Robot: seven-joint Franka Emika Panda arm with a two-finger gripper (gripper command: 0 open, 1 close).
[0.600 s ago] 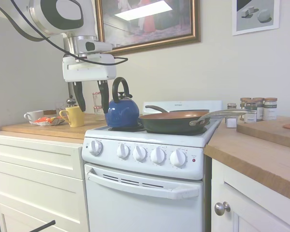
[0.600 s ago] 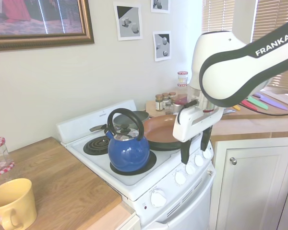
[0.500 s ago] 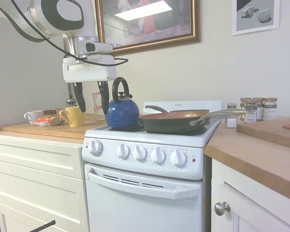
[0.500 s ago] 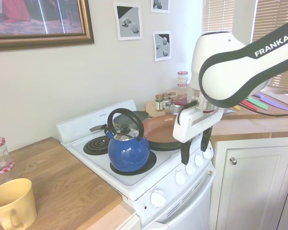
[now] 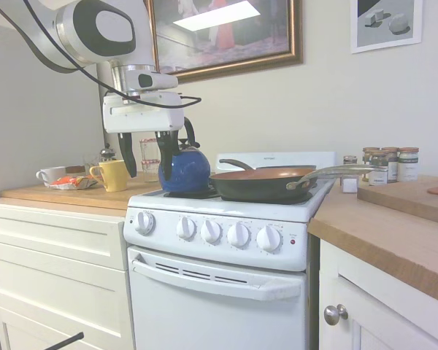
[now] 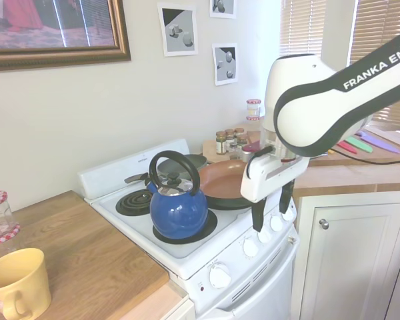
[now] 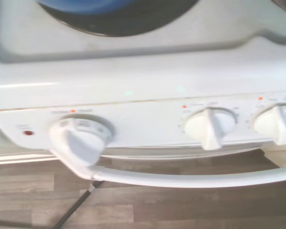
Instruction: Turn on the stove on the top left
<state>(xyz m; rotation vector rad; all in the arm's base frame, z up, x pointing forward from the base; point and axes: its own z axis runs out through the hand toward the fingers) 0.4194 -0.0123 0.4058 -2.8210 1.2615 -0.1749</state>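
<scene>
Kitchen wall with a gilt-framed painting (image 5: 223, 35) sets the backdrop. Below it, the narrow white freestanding stove (image 5: 219, 277) is flanked by wooden counters (image 5: 66, 191). The two-finger gripper (image 5: 149, 154) is held above the stove's front edge, fingers spread, nothing grasped. A descent in front of the panel would be needed so that one round white knob (image 5: 144, 222) is straddled squarely; which knob serves the top-left burner cannot be read. A blue kettle (image 6: 178, 208) on the stove and a dark frying pan (image 5: 266, 182) beside it should be kept clear. A yellow mug (image 5: 113, 175) stands well off the stove.
</scene>
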